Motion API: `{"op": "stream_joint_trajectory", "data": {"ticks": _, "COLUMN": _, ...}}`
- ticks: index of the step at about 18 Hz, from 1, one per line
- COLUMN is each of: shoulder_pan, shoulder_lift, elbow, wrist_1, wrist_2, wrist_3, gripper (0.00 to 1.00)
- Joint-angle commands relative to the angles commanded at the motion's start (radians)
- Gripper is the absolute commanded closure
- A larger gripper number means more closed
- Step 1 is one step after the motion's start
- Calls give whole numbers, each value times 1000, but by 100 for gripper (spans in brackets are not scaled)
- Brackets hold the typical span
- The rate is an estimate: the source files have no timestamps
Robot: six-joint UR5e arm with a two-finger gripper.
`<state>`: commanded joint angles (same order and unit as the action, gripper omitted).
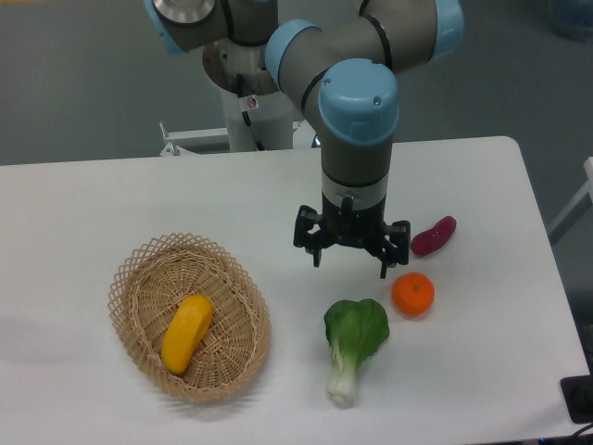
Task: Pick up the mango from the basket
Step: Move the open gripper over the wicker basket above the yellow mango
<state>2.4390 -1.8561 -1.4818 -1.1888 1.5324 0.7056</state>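
Note:
The mango (186, 333), a smooth elongated yellow-orange fruit, lies slanted inside the basket (141, 275), an oval tan wicker basket at the table's front left. My gripper (351, 258) hangs above the table's middle, well to the right of the basket and higher than it. Its fingers point down, spread apart, with nothing between them.
A round orange (412, 294) sits just right of and below the gripper. A purple sweet potato (434, 235) lies beyond it. A green bok choy (353, 345) lies in front of the gripper, between basket and orange. The arm's base (248, 102) stands at the table's back edge.

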Motion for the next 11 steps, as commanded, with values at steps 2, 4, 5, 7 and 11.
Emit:
{"op": "stream_joint_trajectory", "data": {"ticks": 2, "shoulder_pan": -5, "shoulder_lift": 9, "elbow": -38, "wrist_1": 11, "wrist_2": -2, "wrist_3": 2, "gripper": 0}}
{"op": "stream_joint_trajectory", "data": {"ticks": 4, "shoulder_pan": -12, "shoulder_lift": 32, "elbow": -51, "wrist_1": 9, "wrist_2": -5, "wrist_3": -8, "gripper": 0}}
{"op": "stream_joint_trajectory", "data": {"ticks": 5, "shoulder_pan": -17, "shoulder_lift": 34, "elbow": -64, "wrist_1": 9, "wrist_2": -5, "wrist_3": -12, "gripper": 0}}
{"op": "stream_joint_trajectory", "data": {"ticks": 7, "shoulder_pan": -35, "shoulder_lift": 46, "elbow": -95, "wrist_1": 21, "wrist_2": -3, "wrist_3": -24, "gripper": 0}}
{"op": "stream_joint_trajectory", "data": {"ticks": 11, "shoulder_pan": -103, "shoulder_lift": 54, "elbow": -158, "wrist_1": 104, "wrist_2": 0, "wrist_3": -126, "gripper": 0}}
